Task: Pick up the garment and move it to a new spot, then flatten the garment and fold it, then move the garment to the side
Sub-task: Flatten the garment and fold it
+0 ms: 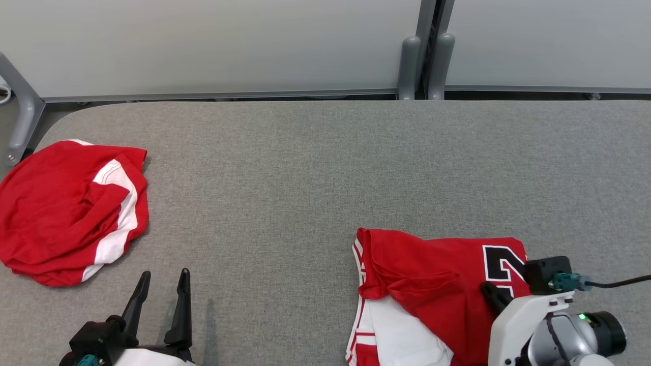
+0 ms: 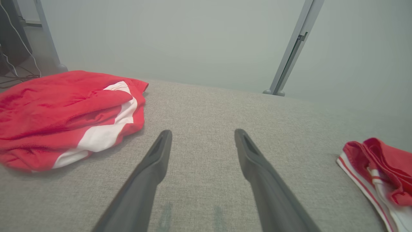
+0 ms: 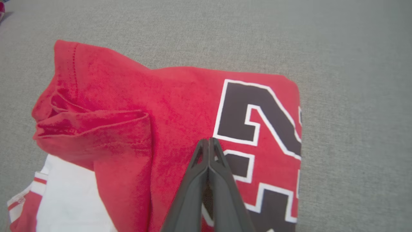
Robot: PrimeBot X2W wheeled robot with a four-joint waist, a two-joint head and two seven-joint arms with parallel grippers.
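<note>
judging this pickup: right gripper (image 3: pixel 209 140) fingers pressed together atop red jersey (image 3: pixel 180 96), near right (cloth pinch unclear); left gripper (image 2: pixel 202 132) spread wide, empty. next: lift slowly, check fabric follows.

Under the right hand (image 3: pixel 209 140), the garment (image 3: pixel 167 106) is soft matt red cloth, its numeral (image 3: pixel 257 106) smoother black print. The table (image 1: pixel 325 168) is coarse grey weave; the fingers (image 3: pixel 193 187), matt plastic.
</note>
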